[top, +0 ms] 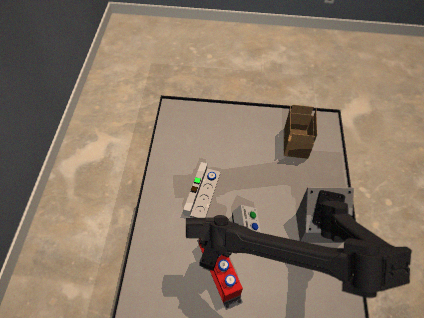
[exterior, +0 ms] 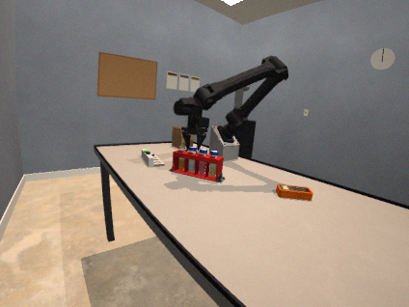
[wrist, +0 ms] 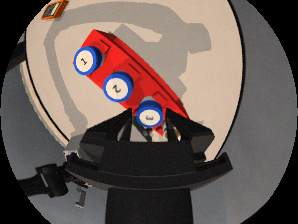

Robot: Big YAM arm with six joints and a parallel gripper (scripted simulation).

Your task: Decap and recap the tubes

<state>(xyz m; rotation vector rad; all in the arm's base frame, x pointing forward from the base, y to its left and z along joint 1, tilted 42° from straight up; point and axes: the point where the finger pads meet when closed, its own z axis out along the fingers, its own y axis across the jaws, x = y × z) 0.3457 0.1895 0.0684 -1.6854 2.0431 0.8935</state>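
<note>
My gripper (exterior: 193, 149) (wrist: 148, 111) is open, its fingers on either side of the cap of tube 3 (wrist: 149, 116), which sits on its tube. The caps of tube 1 (top: 230, 280) (wrist: 86, 61) and tube 2 (top: 223, 265) (wrist: 117, 87) are on their tubes in the red decapping station (top: 233, 293) (exterior: 198, 175). Tube 4 (exterior: 181, 163) stands there without a blue cap. One cap (top: 212, 175) lies in nest 4 of the cap tray (top: 214, 186); nests 1 to 3 are empty. The green lamp (top: 197, 180) is lit, the amber lamp (top: 194, 189) dark.
The housing with the green READY key (top: 253, 215) and blue CYCLE key (top: 254, 226) stands between the tray and the arm's base. A brown open box (top: 299, 145) stands at the back. An orange meter (exterior: 294, 192) (wrist: 54, 10) lies beyond the tube 1 end of the station.
</note>
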